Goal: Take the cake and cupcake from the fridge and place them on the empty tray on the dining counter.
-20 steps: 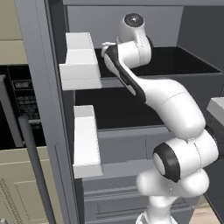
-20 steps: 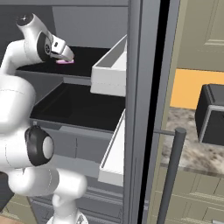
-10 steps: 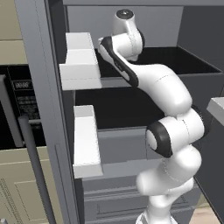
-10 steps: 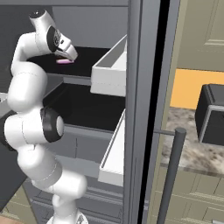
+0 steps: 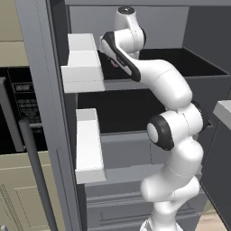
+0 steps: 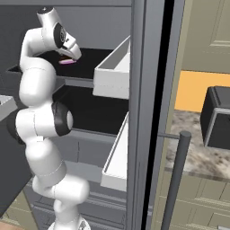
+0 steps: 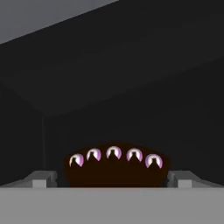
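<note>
There, my gripper (image 7: 113, 178) stood fully open, fingers (image 7: 43, 178) flanking the cake (image 7: 114, 168), seemingly not yet touching.

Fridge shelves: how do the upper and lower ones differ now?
The upper shelf carries the cake, the open gripper straddling it; the lower shelf lies beneath, clear of the gripper. The upper shelf is beside the upper door bin, the lower shelf beside the lower door bin. Both are black.
</note>
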Robot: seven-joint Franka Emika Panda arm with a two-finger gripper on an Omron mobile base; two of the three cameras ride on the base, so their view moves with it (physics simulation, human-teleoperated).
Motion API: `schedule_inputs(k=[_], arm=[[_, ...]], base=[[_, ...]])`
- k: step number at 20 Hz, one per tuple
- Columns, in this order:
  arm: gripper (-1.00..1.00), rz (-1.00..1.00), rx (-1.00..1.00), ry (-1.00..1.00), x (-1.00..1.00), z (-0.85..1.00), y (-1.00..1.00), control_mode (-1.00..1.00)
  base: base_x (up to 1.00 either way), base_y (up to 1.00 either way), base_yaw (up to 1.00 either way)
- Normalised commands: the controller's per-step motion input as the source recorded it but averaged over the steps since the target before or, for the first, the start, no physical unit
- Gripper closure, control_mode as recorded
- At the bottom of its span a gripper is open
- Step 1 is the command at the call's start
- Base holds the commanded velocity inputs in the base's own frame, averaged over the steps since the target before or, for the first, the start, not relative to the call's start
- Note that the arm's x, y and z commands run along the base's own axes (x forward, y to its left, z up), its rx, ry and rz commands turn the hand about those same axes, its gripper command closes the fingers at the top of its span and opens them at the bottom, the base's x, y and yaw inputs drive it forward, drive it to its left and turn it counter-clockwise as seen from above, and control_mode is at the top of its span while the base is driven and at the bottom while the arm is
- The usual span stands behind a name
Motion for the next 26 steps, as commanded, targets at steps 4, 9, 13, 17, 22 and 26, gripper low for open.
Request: schedule_inputs(k=[4,9,13,17,22,26], arm=[[-1.0,0.0,0.07,0.07,-0.07,-0.63,0.0,-1.0],[-1.0,0.0,0.07,0.09,-0.1,-0.77,0.0,-1.0],[1.0,0.0,0.03,0.02,-0.19,-0.84,0.09,-1.0],[1.0,0.0,0.0,-0.06,-0.41,-0.57,0.13,-1.0],[1.0,0.0,0.0,-0.39,-0.18,-0.02,0.01,-1.0],[1.0,0.03,0.0,-0.39,-0.35,-0.19,0.01,-1.0]], base=[[0.0,0.0,0.0],[0.0,0.0,0.0],[0.0,0.0,0.0],[0.0,0.0,0.0],[0.0,0.0,0.0],[0.0,0.0,0.0]])
